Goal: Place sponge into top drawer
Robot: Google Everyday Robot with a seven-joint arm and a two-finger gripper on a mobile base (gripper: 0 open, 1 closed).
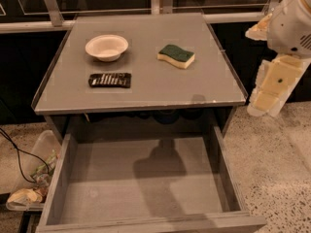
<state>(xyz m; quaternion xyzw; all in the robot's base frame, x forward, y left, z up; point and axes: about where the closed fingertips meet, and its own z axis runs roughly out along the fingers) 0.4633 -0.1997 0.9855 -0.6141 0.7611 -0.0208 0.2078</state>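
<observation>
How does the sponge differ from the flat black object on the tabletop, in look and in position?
The sponge is a thick block, green over pale yellow, with wavy edges; the black object is flat, dark and straight-edged. The sponge lies right of centre; the black object lies left, in front of the white bowl. Both rest on the tabletop, outside the open top drawer. The gripper hangs beyond the table's right edge, touching neither.

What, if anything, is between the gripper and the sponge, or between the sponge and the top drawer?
Nothing visible. The gripper hangs beyond the tabletop's right edge, with only grey surface between it and the sponge. The bowl and black remote lie to the sponge's left. The top drawer stands open below.
</observation>
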